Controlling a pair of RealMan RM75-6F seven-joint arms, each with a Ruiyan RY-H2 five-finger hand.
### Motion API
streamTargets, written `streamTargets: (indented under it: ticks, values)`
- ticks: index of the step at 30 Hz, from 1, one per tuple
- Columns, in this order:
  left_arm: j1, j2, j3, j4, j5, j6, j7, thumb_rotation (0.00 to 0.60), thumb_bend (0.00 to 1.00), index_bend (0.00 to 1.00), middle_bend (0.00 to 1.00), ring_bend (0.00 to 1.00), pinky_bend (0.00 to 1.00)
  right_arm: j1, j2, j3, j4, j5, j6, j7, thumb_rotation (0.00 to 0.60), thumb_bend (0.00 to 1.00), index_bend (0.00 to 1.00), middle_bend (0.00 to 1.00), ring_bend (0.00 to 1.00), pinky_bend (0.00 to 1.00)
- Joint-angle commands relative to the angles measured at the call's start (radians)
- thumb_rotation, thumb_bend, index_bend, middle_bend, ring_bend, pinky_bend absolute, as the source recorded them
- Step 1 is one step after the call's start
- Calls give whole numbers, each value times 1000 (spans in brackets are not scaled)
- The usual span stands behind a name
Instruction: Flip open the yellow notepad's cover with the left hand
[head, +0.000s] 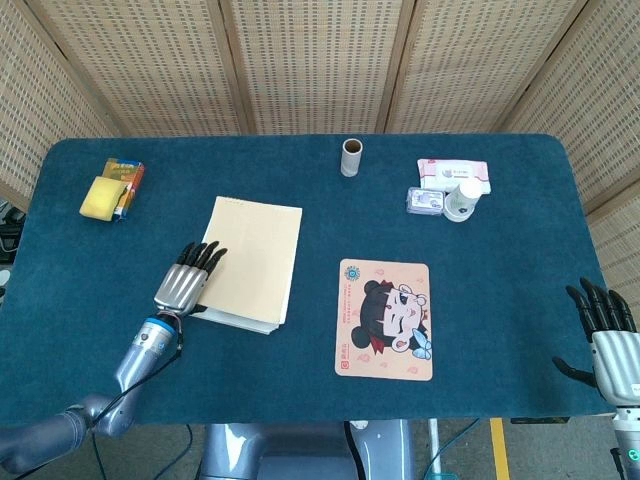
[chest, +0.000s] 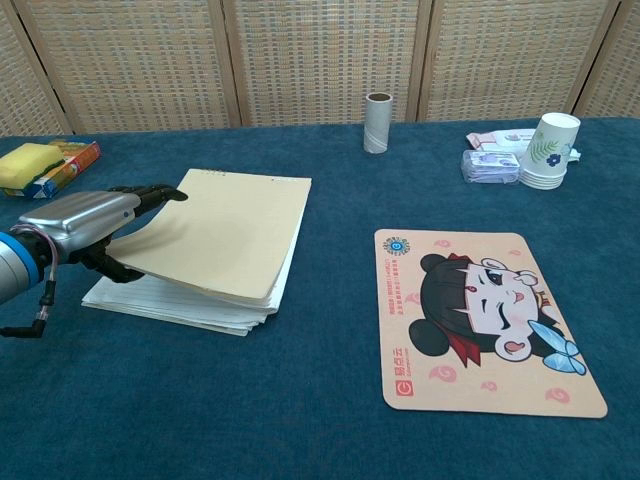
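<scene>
We see the yellow notepad (chest: 215, 245) at nine o'clock on the bench (head: 320, 400), its cover (chest: 225, 230) raised off the white pages. The left hand (chest: 85, 225) pinches the cover's left edge in its fingers (chest: 150, 195). At four o'clock, the right hand (head: 605, 335) holds nothing, fingers spread.

Notepad (head: 250, 260) left of the mat (head: 384, 318), tube (head: 350, 157) behind, cup (head: 462, 200) far right.
</scene>
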Motion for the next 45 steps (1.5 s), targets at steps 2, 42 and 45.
streamTargets:
  ticks: [2, 42, 45]
  values:
    - [-23, -1, -19, -7, -16, -14, 16, 600, 453, 53, 0, 0, 0, 0, 1, 1, 0, 2, 0, 4, 600, 0, 0, 0, 0, 0]
    - [135, 275, 329, -224, 425, 372, -211, 600, 535, 716, 619, 495, 501, -2, 4, -6, -8, -9, 5, 6, 600, 0, 0, 0, 0, 0]
    - [152, 300, 356, -248, 460, 402, -226, 600, 535, 717, 619, 495, 501, -1, 3, -7, -8, -11, 5, 4, 600, 0, 0, 0, 0, 0]
